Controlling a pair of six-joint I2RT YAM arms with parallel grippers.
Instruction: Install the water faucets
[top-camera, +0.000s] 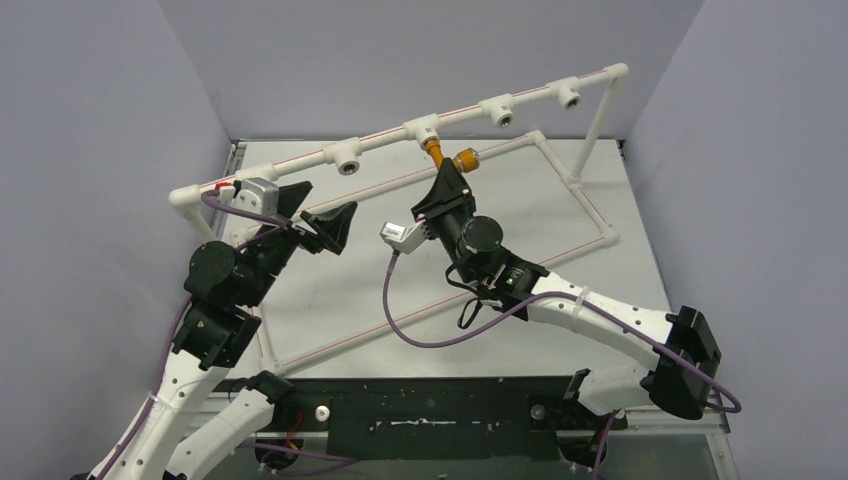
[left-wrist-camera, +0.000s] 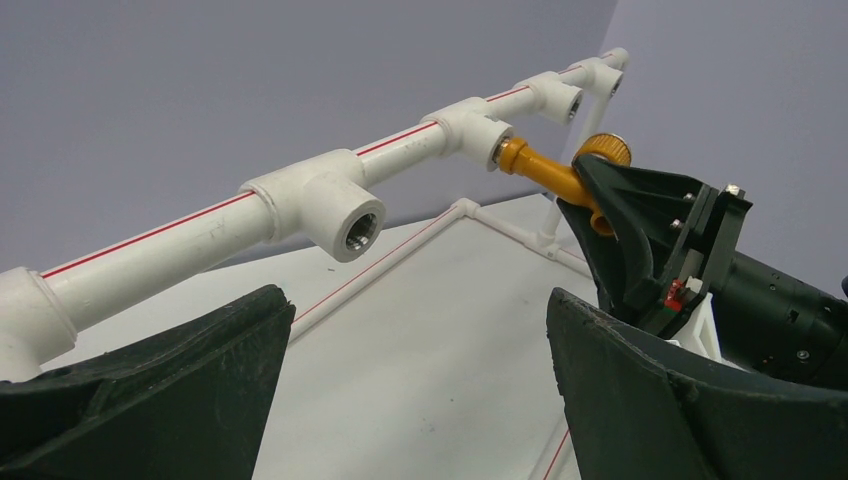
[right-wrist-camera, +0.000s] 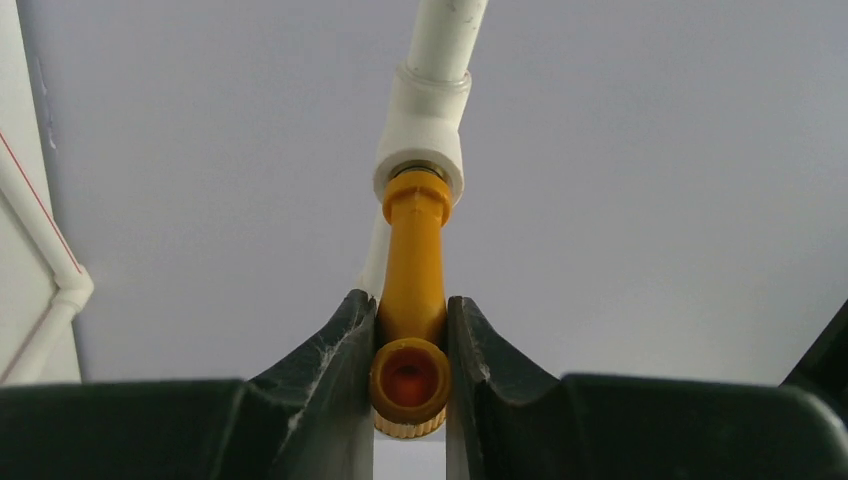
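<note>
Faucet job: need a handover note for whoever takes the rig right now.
Right gripper: shut on the small orange-brass faucet. The faucet's end sits at the mouth of the second white pipe tee socket from the left. The views don't show whether it is threaded fully home.
Left gripper: open, holding nothing, near the first tee socket.
Done: one faucet brought to its socket.
Left: likely finish seating it, then release. The first, third socket and fourth socket are empty, and no other faucet is in view.
</note>
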